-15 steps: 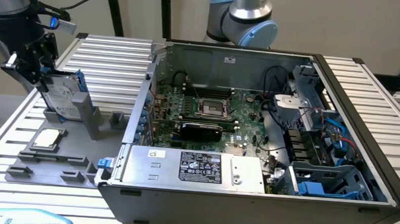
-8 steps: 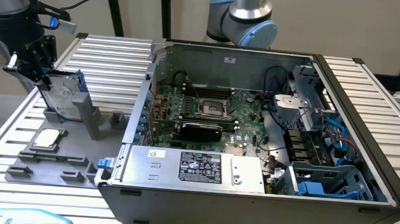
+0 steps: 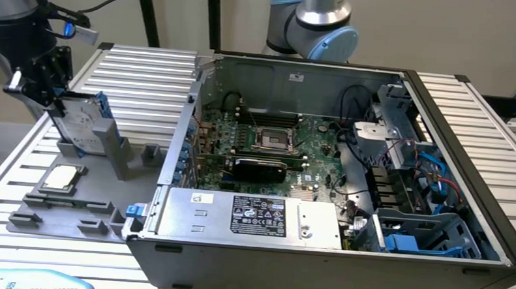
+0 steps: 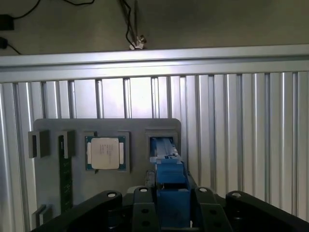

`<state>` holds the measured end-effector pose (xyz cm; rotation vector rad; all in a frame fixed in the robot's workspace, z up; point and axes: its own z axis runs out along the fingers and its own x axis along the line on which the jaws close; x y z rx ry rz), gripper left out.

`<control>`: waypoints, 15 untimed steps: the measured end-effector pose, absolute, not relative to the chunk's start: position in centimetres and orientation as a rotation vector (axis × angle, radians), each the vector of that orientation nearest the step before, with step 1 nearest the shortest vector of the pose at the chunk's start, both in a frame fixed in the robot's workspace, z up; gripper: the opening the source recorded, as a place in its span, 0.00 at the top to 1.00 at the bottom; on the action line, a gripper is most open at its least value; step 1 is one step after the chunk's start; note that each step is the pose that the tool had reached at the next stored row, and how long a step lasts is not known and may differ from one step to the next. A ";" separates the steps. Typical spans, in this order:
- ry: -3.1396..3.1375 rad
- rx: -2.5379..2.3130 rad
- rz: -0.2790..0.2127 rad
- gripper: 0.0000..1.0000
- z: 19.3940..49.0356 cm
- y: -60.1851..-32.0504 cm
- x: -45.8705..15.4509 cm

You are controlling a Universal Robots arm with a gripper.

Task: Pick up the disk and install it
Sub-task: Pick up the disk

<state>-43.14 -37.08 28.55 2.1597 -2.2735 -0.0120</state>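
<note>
The disk [image 3: 78, 123], silver-grey with a blue carrier edge, stands on edge in a slot of the grey fixture plate [image 3: 64, 204] at the exterior view's left. My black gripper [image 3: 58, 100] comes down on its upper end. In the wrist view the blue carrier of the disk [image 4: 170, 183] sits tight between my two black fingers, so my gripper [image 4: 173, 212] is shut on it. The disk's lower end stays in the slot of the fixture plate [image 4: 140, 128].
A square silver CPU chip [image 3: 61, 177] [image 4: 106, 152] lies on the fixture plate beside the disk. The open computer case [image 3: 322, 265] sits to the exterior view's right, with a power supply box [image 3: 246, 216], motherboard [image 3: 267, 141] and blue-clipped drive cage [image 3: 420, 236]. Another robot arm [image 3: 320, 23] stands behind it.
</note>
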 end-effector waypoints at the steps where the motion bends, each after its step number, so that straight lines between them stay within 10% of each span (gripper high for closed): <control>1: -2.273 2.160 -0.012 0.67 28.6 -37.2 -43.1; 15: -2.273 2.160 -0.012 0.67 28.6 -37.3 -43.1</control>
